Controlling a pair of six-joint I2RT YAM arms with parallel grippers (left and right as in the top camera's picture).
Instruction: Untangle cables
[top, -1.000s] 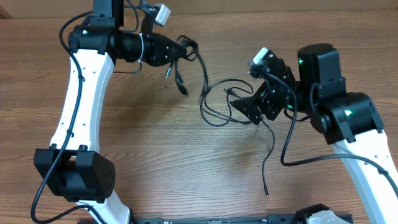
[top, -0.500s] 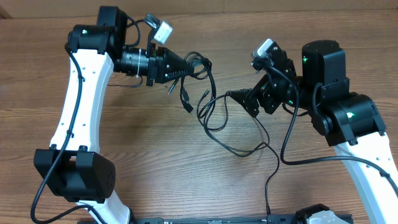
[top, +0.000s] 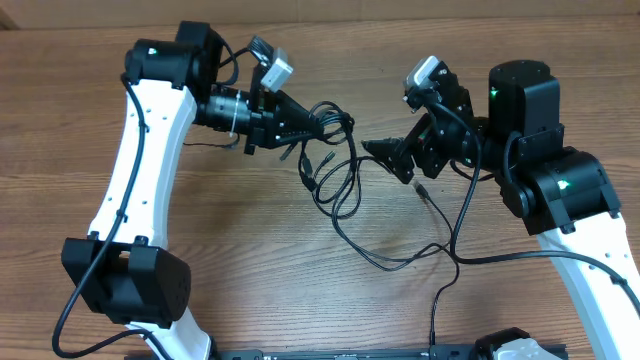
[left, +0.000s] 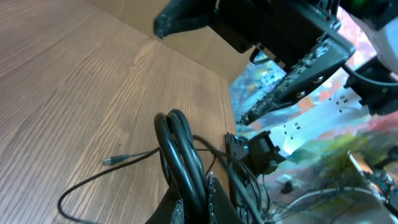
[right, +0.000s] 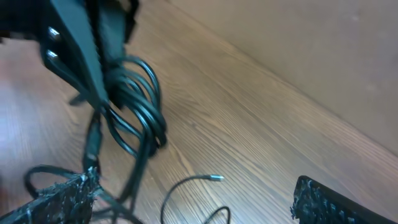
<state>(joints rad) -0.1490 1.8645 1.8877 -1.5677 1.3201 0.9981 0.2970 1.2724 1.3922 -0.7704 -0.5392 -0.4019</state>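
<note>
A: Left gripper?
B: Clamped tight on the cables. A bunch of loops is pinched at its tip, lifted off the table.
A: Rest of the cables?
B: They droop down to the wood between the arms, and one strand runs off toward the near edge. A plug end lies loose on the table.
A: Right gripper?
B: Fingers wide apart, gripping nothing, just right of the bunch. Can't tell if it's touching.

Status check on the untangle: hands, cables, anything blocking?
Left hand shut on a looped bunch of cables, raised off the table. Right hand open, empty, facing the bunch. Rest trails across the table, tangled. No obstruction seen.
</note>
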